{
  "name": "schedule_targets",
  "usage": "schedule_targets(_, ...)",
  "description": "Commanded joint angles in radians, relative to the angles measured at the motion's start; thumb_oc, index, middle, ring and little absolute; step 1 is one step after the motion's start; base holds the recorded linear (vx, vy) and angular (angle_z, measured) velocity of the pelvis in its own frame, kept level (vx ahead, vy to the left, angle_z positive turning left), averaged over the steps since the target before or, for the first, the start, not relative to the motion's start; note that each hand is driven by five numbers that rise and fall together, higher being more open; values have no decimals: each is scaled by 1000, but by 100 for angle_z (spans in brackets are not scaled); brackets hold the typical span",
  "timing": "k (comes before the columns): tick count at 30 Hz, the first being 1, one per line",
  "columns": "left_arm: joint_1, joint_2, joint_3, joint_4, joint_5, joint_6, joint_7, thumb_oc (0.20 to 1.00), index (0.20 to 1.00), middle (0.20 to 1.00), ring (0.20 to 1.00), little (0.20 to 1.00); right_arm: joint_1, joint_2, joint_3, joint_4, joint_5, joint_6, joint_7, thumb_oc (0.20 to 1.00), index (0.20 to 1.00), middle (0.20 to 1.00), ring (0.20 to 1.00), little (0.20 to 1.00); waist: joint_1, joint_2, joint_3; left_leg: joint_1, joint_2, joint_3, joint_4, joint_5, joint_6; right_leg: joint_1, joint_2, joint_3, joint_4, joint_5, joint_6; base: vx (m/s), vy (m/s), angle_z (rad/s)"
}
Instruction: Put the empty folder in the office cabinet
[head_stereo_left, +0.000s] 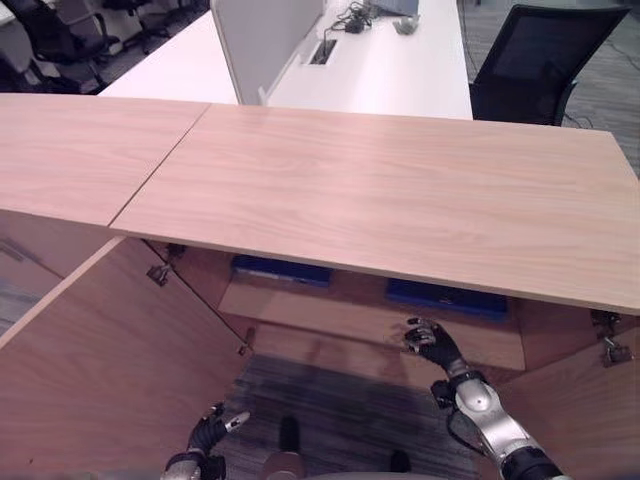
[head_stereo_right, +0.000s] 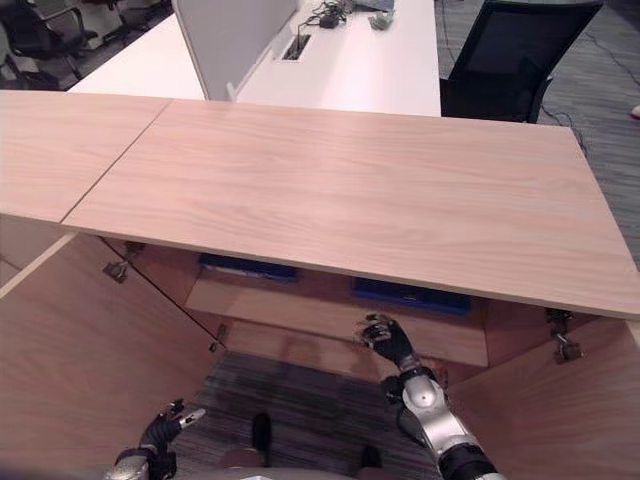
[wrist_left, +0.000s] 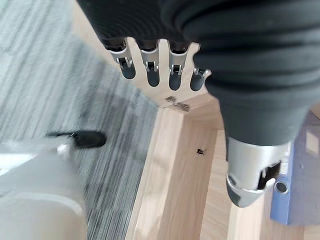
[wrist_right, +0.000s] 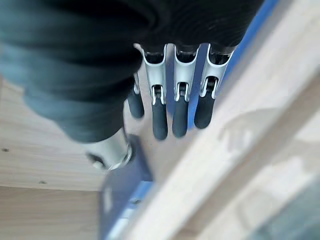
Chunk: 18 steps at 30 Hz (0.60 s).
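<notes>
Both hands empty, right hand (head_stereo_left: 432, 343) fingers half curled beside blue folder (head_stereo_left: 447, 297)

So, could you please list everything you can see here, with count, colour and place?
Cabinet: one, light wood, right in front, both doors swung open.
Folders: two, blue, lying on the shelf under the cabinet top, one to the left, one to the right.
Desk: one, white, behind the cabinet, with a grey divider panel standing on it.
Chair: one, black, at the desk's right end.
More chairs: several, black, far left; number unclear.
Carpet: grey, on the floor before the cabinet.
Left hand: low by the left door, fingers straight, holding nothing.
Right hand: at the shelf's front edge near the right folder, fingers half curled, holding nothing.
</notes>
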<state>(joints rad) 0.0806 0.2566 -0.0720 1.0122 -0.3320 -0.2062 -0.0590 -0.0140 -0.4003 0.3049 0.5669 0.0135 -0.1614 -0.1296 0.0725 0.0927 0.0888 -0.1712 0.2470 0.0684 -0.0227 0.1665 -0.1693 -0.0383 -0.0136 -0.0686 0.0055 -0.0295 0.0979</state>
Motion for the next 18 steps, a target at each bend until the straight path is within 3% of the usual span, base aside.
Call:
schedule_targets(1,-73,47,11,-9,-42,-35,-3,1000,1000,1000,1000,1000,-9,40,-39,-24,25,-32,-16,1000,1000,1000,1000,1000,-16,-103,24,-34,-80,58,69,-23,11,-6,-75,7,81,-35,81,-379,-59,3)
schedule_targets(2,-70,42,6,-10,-40,-34,-1,1000,1000,1000,1000,1000,-3,42,-45,-1,30,-31,-23,1000,1000,1000,1000,1000,-31,-114,19,-18,-84,76,119,-70,23,-17,-86,-1,83,-27,77,-192,-29,24)
schedule_targets(4,-65,39,6,-13,-41,-33,-3,1000,1000,1000,1000,1000,4,45,-48,10,32,-30,-23,1000,1000,1000,1000,1000,-40,-119,15,-3,-85,84,159,-108,30,-19,-91,-9,85,-24,74,-169,-14,57)
schedule_targets(5,-61,35,6,-13,-40,-29,-6,1000,1000,1000,1000,1000,19,49,-54,59,43,-25,-19,1000,1000,1000,1000,1000,-62,-131,-4,55,-84,112,217,-173,43,-37,-107,-24,85,-9,66,-252,9,36)
schedule_targets(6,-63,34,5,-10,-41,-28,-6,1000,1000,1000,1000,1000,22,54,-56,94,52,-21,-18,1000,1000,1000,1000,1000,-75,-135,-15,84,-80,129,245,-194,47,-44,-115,-33,83,-2,64,-183,22,19)
schedule_targets(8,-62,35,6,-8,-41,-27,-7,1000,1000,1000,1000,1000,26,56,-58,127,58,-16,-15,1000,1000,1000,1000,1000,-83,-132,-20,108,-69,139,270,-201,47,-44,-113,-47,83,-1,60,-122,60,54)
schedule_targets(9,-67,35,4,1,-37,-23,-5,1000,1000,1000,1000,1000,29,57,-59,173,59,-7,-10,1000,1000,1000,1000,1000,-103,-129,-40,156,-53,186,266,-210,43,-46,-118,-72,76,4,64,-144,87,59)
schedule_targets(12,-74,22,-19,-19,-22,-11,0,1000,1000,1000,1000,1000,43,63,-63,219,63,4,-7,1000,1000,1000,1000,1000,-114,-116,-59,199,-46,241,202,-224,33,-37,-117,-94,69,9,74,-75,136,49)
schedule_targets(14,-102,-4,-66,-31,24,2,18,1000,1000,1000,1000,1000,43,93,-62,318,75,25,0,1000,1000,1000,1000,1000,-123,-120,-75,240,-78,231,108,-237,32,-39,-134,-104,74,36,93,-107,244,15)
schedule_targets(18,-129,-9,-90,-54,36,10,34,1000,1000,1000,1000,1000,38,135,-57,371,81,45,5,1000,1000,1000,1000,1000,-127,-138,-62,252,-113,224,40,-227,52,-97,-172,-99,124,82,117,-148,159,8)
